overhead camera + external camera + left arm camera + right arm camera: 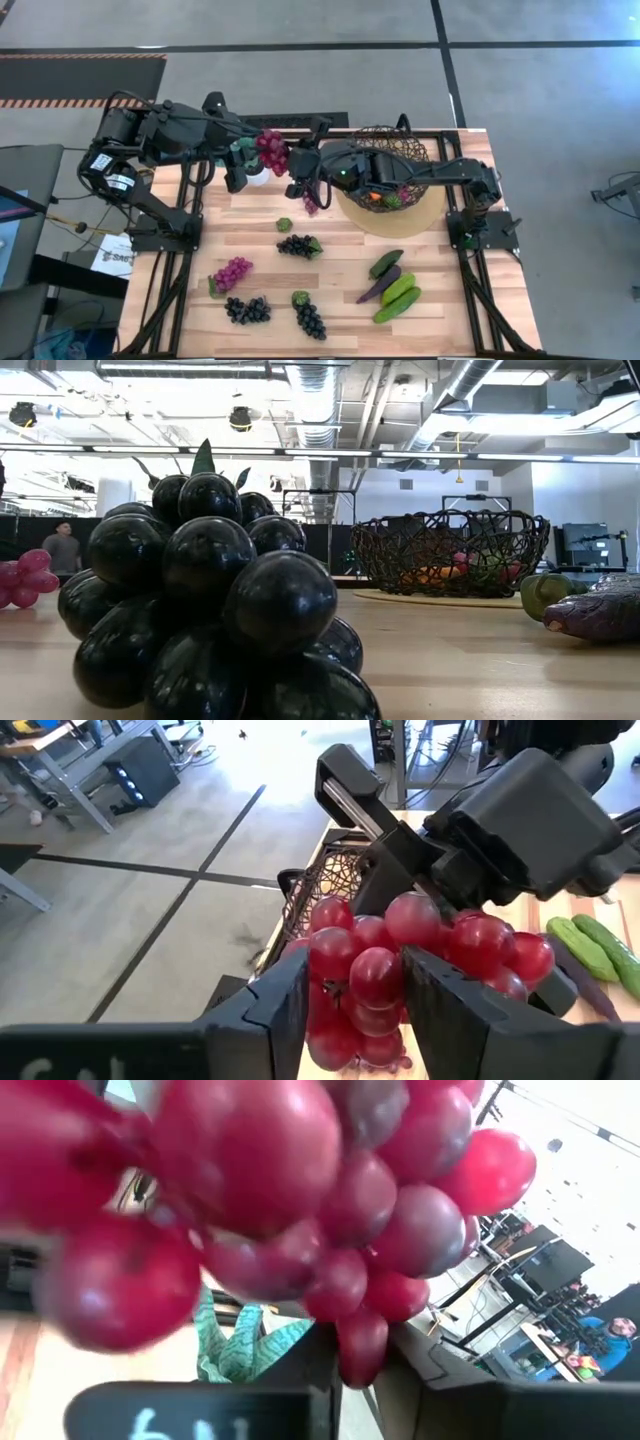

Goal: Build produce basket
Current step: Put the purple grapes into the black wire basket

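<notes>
Red-magenta grapes (385,975) are clamped between the two dark fingers (290,1010) of the left claw (262,160), which is closed on the bunch and holds it clear of the desk (330,300) at the far side. The right claw (297,188) is seen just beside that bunch, pointed toward it; its wrist view is filled by the same red grapes at close range, and its fingers are slightly parted.

Behind the right arm, the basket (420,150) is noted on a flat tan disc (400,218) at the far right of the desk, already holding some orange and green produce. A small potted plant (248,160) stands under the left arm.

On the near half of the desk, still to be loaded: a magenta bunch (233,272), three dark bunches (298,245) (247,310) (309,318), three cucumbers (398,297) and an eggplant (378,286).

Step judged in hand: handover of the red bunch from left arm to right. Next move would call for the right claw to be closed on the bunch before the left is released, then carried over the basket rim.
</notes>
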`<state>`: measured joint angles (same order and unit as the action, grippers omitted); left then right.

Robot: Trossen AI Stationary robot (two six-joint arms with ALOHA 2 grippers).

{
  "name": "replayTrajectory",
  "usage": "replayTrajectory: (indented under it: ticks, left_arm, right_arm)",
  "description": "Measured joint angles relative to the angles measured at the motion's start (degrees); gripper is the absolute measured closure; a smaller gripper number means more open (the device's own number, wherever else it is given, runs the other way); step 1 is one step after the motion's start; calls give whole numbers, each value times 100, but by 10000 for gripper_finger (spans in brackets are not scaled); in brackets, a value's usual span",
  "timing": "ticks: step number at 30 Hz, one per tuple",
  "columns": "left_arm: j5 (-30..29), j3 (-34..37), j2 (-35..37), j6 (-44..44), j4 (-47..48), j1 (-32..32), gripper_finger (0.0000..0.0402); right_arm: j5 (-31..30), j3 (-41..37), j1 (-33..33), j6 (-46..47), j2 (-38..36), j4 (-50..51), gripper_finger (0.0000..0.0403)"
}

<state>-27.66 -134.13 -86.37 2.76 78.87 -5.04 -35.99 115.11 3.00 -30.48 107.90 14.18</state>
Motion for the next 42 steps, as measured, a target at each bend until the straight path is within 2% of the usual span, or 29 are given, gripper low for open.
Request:
replayTrajectory:
  ticks: [4,6,8,13,16,19,22,26,29,34,38,42]
  left_arm:
    - [-14,0,0,-53,-3,0,254]
    - [-216,0,0,-160,-31,-2,254]
    - [-667,2,0,-296,-40,-2,254]
    - [-2397,2,11,-598,-39,0,254]
    - [-2926,2,17,-621,-37,0,254]
    - [-2914,2,15,-641,-35,0,254]
    - [-2945,2,15,-725,-29,0,254]
    - [-3183,2,15,-745,46,0,254]
    - [-3250,2,15,-582,220,0,254]
    - [-3093,2,15,-153,601,0,254]
    - [-2807,2,15,108,705,0,254]
    - [-2602,2,15,317,793,0,254]
  right_arm:
    - [0,0,0,-3,0,-11,324]
    - [0,0,0,-4,-7,5,329]
    - [-11,-2,-4,-2,-63,127,340]
    - [-472,-8,-15,-2,-235,415,386]
    - [-702,-15,-14,32,-429,732,394]
    - [-877,14,-4,65,-577,776,395]
    - [-1385,-3,38,0,-748,1036,398]
    - [-2251,8,35,33,-1162,1720,399]
    - [-2608,5,23,289,-1517,2343,400]
    - [-2481,0,-47,1699,-2217,3752,401]
    - [-1638,9,-224,3472,-2796,5044,401]
    - [-1260,9,-280,4635,-2975,6254,402]
